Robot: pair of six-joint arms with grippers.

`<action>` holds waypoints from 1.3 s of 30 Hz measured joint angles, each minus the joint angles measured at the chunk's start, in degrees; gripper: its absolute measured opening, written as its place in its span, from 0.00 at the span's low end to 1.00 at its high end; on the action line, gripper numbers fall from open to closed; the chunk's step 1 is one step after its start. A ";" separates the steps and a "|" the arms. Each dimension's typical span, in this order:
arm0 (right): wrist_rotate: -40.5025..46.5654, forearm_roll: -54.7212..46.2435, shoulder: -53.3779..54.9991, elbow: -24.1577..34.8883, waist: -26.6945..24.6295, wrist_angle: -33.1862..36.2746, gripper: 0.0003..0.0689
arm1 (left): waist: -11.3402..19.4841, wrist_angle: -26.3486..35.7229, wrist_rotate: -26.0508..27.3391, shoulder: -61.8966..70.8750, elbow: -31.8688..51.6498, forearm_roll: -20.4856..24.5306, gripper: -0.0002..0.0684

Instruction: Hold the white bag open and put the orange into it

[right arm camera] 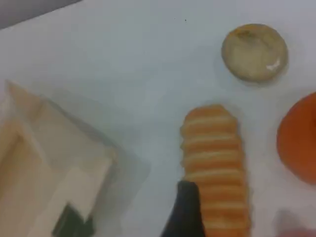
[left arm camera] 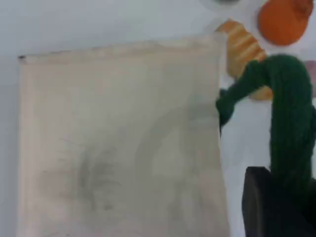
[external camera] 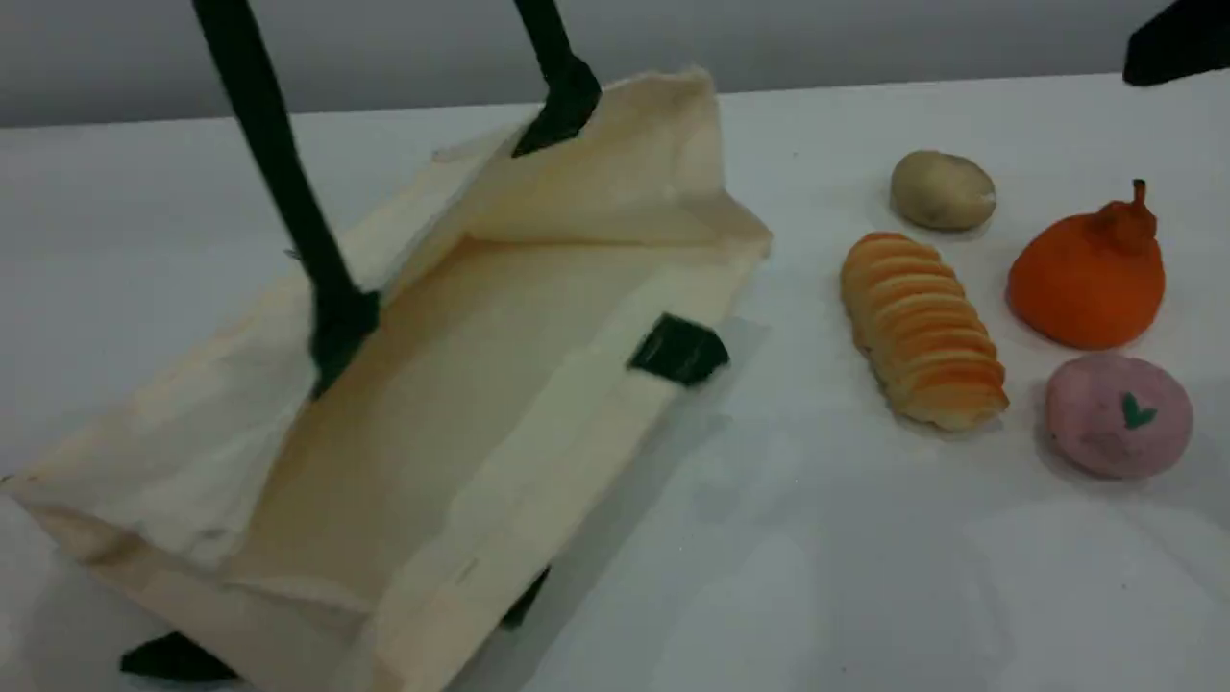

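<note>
The white bag (external camera: 461, 384) lies tilted on the table with its mouth gaping toward the camera. One green rope handle (external camera: 279, 183) is pulled taut and runs up out of the top edge. In the left wrist view that handle (left arm camera: 289, 113) runs down into my left gripper (left arm camera: 284, 200), which is shut on it above the bag (left arm camera: 118, 138). The orange (external camera: 1086, 274) sits on the table at the right, untouched. My right gripper (external camera: 1177, 43) hovers open at the far right corner, beyond the orange (right arm camera: 298, 138), holding nothing.
A ridged bread loaf (external camera: 922, 332) lies between the bag and the orange. A brownish potato (external camera: 942, 190) sits behind it, and a pink ball with a green mark (external camera: 1118, 415) lies in front of the orange. The second handle (external camera: 173, 658) lies under the bag.
</note>
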 joint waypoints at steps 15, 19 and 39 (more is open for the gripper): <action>-5.50 2.93 13.18 -6.37 0.00 0.51 0.84 | 0.00 4.53 -0.20 0.15 -7.89 0.77 0.10; -5.44 2.93 16.29 -8.38 0.00 -0.44 0.84 | -0.91 4.52 -0.27 0.28 -7.93 0.68 0.10; -5.44 2.93 28.97 -15.97 0.00 -6.63 0.84 | -3.52 2.54 -0.07 1.06 -7.88 -0.32 0.10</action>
